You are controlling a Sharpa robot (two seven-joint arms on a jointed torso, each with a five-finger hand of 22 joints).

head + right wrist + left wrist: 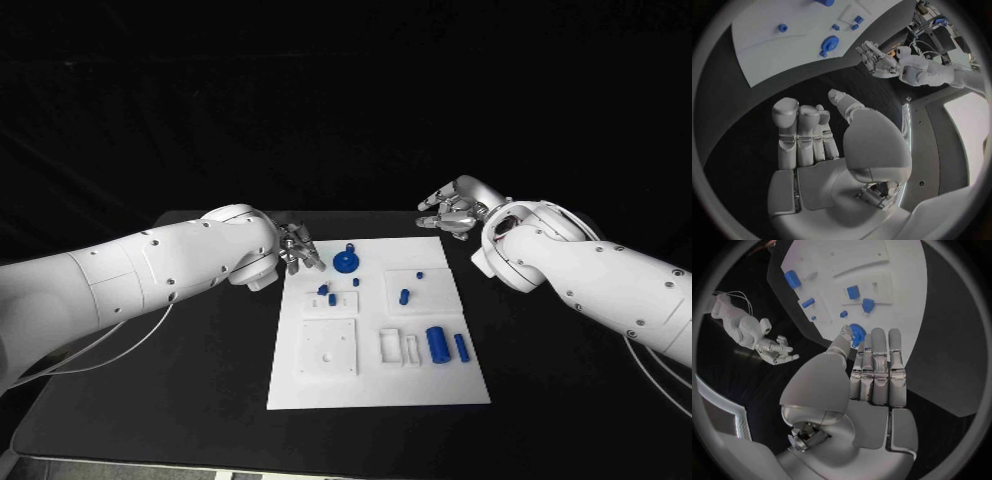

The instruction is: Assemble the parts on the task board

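Task board [378, 385], a white plate, lies in the middle of the black surface [188, 400], its long side running away from the robot. Blue parts sit across it: a round part with a small tab [346, 261] near the far left corner, three small pieces [327, 293] just below it, two more small ones [405, 295] toward the right, and two upright-lying cylinders [437, 344] side by side near the right edge. A white square block [327, 347] and a small white bracket [391, 346] rest on the near half.

The left hand [297, 248] hovers at the board's far left corner, just beside the round part. In the left wrist view its fingers [879, 365] lie straight and pressed side by side, the thumb set a little apart, with the round part [857, 334] just past the fingertips; whether they touch it cannot be told. The hand holds nothing.

The right hand [451, 213] hangs over the bare surface beyond the board's far right corner, well apart from the parts. In the right wrist view its fingers [798, 130] are curled, the thumb apart, and it holds nothing.
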